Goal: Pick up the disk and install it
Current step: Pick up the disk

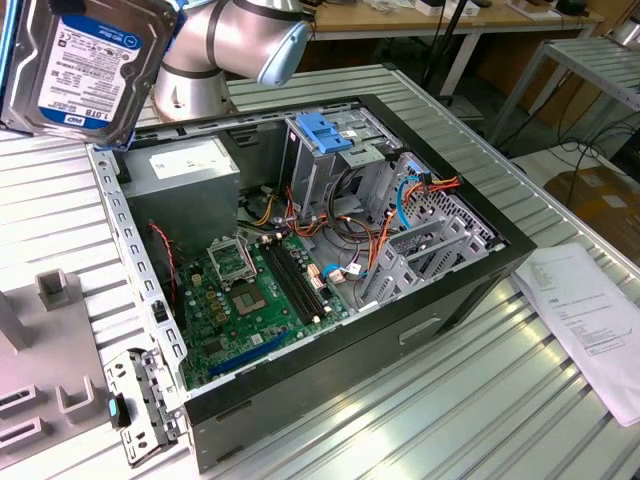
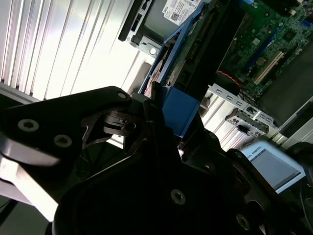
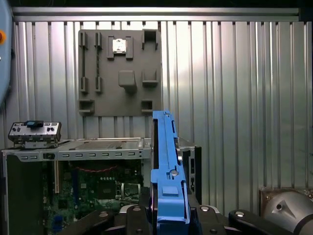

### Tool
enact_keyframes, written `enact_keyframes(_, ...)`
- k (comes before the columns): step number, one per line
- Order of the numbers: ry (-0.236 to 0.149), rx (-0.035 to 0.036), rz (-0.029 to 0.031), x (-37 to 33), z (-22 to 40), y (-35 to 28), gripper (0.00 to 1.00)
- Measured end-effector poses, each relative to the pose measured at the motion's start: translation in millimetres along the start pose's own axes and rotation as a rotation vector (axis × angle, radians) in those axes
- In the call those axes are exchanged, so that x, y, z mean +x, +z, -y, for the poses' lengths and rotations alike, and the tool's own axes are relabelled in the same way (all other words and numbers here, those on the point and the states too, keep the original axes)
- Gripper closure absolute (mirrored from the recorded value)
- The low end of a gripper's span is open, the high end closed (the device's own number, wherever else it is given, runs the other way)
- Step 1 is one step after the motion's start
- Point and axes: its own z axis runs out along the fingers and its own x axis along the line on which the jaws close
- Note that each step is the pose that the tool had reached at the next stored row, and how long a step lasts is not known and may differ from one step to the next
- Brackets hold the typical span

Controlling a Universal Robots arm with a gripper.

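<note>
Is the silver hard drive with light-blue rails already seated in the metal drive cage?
No, the silver-metal hard drive is up in the air, apart from the metal drive cage in the computer case.

You see the disk (image 1: pixel 85 65): bare silver metal w/ glossy label (image 1: pixel 90 80), smooth blue plastic rails (image 3: pixel 168 166). Table (image 1: pixel 450 400): ribbed, shiny metal.

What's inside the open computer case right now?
Visible: green motherboard, grey power supply, metal drive cage with a blue latch on top, loose cables. The cage's inside is covered by its walls and cables. The disk is outside, held in the hand.
</note>
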Motion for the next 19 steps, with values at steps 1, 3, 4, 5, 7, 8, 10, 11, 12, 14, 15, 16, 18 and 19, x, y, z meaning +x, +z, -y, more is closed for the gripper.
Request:
enact_keyframes(1, 0.0, 0.0, 0.0, -0.3, 8.1, 0.1, 0.63)
enact_keyframes(3, 0.0, -0.0001, -0.0001, -0.5, 15.7, 0.1, 0.63)
enact_keyframes(4, 0.0, 0.0, 0.0, -0.7, 20.1, 0.2, 0.63)
enact_keyframes(5, 0.0, 0.0, -0.0001, -0.8, 25.3, 0.2, 0.63)
enact_keyframes(7, 0.0, 0.0, 0.0, -1.2, 36.9, 0.4, 0.63)
enact_keyframes(8, 0.0, 0.0, 0.0, -1.4, 42.2, 0.4, 0.63)
enact_keyframes(10, 0.0, 0.0, 0.0, -1.7, 53.8, 0.6, 0.63)
enact_keyframes(11, 0.0, 0.0, 0.0, -1.9, 59.6, 0.7, 0.63)
enact_keyframes(12, 0.0, 0.0, -0.0001, -2.0, 62.6, 0.7, 0.63)
enact_keyframes(14, 0.0, 0.0, 0.0, -2.3, 70.8, 0.8, 0.63)
enact_keyframes(15, 0.0, 0.0, 0.0, -2.4, 73.7, 0.9, 0.63)
enact_keyframes(16, 0.0, 0.0, 0.0, -2.5, 76.4, 0.9, 0.63)
enact_keyframes(18, 0.0, -0.0001, 0.0, -2.7, 82.1, 0.9, 0.63)
enact_keyframes(19, 0.0, -0.0001, -0.0001, -2.8, 88.2, 1.0, 0.63)
